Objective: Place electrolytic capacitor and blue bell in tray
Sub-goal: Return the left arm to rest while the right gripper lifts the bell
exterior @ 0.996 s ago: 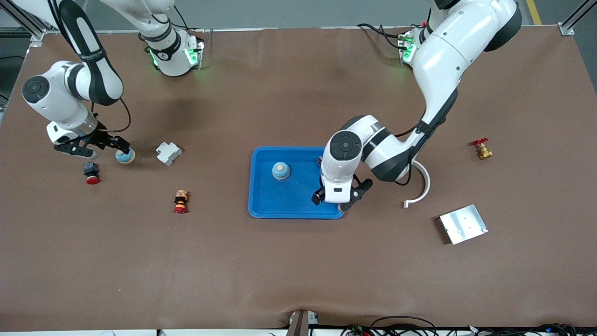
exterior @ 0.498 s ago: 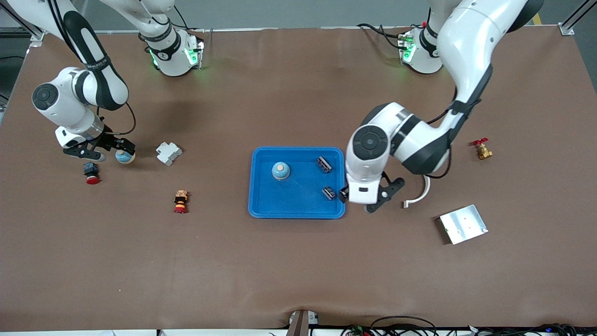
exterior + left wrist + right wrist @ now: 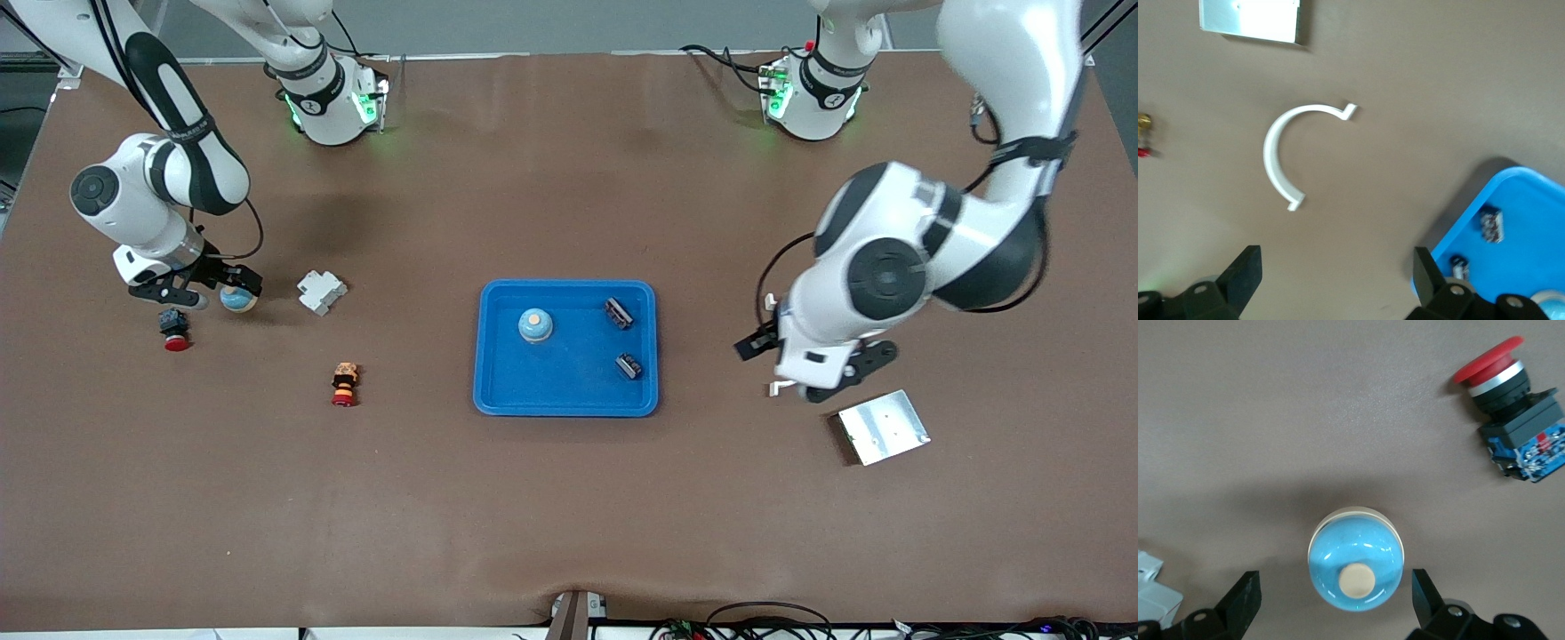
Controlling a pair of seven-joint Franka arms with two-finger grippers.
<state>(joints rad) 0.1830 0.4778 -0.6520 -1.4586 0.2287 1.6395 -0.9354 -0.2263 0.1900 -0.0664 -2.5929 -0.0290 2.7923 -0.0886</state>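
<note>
The bright-blue tray (image 3: 498, 391) lies mid-table. In it sit a blue bell (image 3: 535, 325) and two small dark electrolytic capacitors (image 3: 619, 313) (image 3: 629, 365). The left wrist view also shows the tray (image 3: 1531, 200) and the capacitors (image 3: 1491, 225). A second blue bell (image 3: 237, 299) with a cream button stands toward the right arm's end. My right gripper (image 3: 206, 286) hovers open over it, and this bell (image 3: 1356, 567) sits between the fingers, untouched. My left gripper (image 3: 811, 372) hangs open and empty beside the tray, over bare table (image 3: 1335, 280).
A white curved piece (image 3: 1275, 153) lies under the left gripper, with a silver plate (image 3: 883, 427) nearer the camera. A red push button (image 3: 173, 331) and a white block (image 3: 321, 292) flank the second bell. A stacked orange-red part (image 3: 344, 384) lies nearer the camera.
The left gripper rose off the tray and swung toward the left arm's end, leaving a capacitor in the tray. The right gripper shifted slightly over the second bell.
</note>
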